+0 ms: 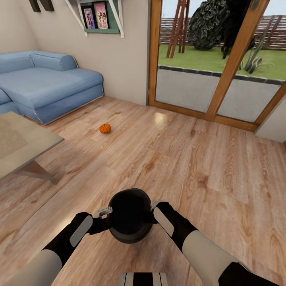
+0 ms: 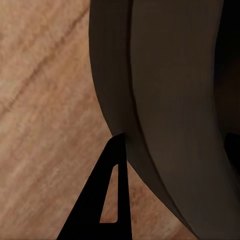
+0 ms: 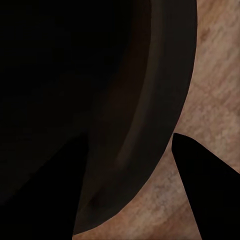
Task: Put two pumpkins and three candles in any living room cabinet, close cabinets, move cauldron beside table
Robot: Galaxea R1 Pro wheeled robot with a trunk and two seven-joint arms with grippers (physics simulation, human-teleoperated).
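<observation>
Both grippers, left (image 1: 104, 212) and right (image 1: 154, 206), clamp the cauldron's (image 1: 130, 216) rim above the floor (image 1: 190, 159), next to be carried toward the table (image 1: 24, 145); 1 pumpkin (image 1: 105, 128) waits.

My two arms reach forward and bend inward; my left gripper (image 1: 106, 219) clasps the cauldron (image 1: 130, 216) rim from one side; my right gripper (image 1: 153, 214) straddles the opposite rim, one finger (image 3: 205, 190) outside.
</observation>
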